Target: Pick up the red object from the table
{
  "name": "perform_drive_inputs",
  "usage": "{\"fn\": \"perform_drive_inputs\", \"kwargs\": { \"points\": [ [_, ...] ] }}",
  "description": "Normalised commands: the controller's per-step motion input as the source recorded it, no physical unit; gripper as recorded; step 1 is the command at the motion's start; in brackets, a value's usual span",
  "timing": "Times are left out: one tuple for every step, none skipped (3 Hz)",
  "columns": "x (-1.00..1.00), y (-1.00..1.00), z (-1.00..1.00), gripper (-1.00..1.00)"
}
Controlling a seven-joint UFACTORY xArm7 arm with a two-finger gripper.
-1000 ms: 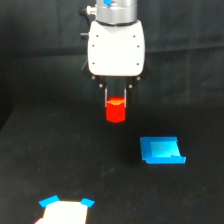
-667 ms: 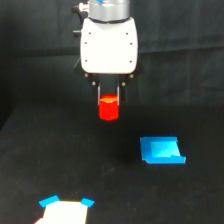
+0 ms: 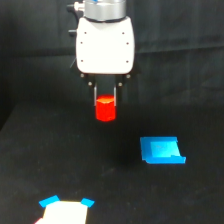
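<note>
The red object (image 3: pixel 105 109) is a small bright red-orange stubby block. It hangs between the two thin fingers of my gripper (image 3: pixel 105 100), clear above the black table (image 3: pixel 40 165). The gripper is shut on its upper part, and the lower part sticks out below the fingertips. The white gripper body (image 3: pixel 105 45) sits directly above it, at the upper middle of the exterior view.
A flat blue square piece (image 3: pixel 161 150) lies on the table at the exterior view's right, below the gripper. A white piece with blue corners (image 3: pixel 65 209) lies at the bottom left edge.
The gripper has moved up and toward the exterior view's left with the red object held in it. The blue and white pieces have not moved.
</note>
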Motion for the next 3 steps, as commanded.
{"fn": "perform_drive_inputs", "kwargs": {
  "points": [
    [0.65, -0.57, -0.40, -0.95],
    [-0.56, -0.54, 0.36, -1.00],
    [-0.75, -0.55, 0.37, -1.00]
  ]
}}
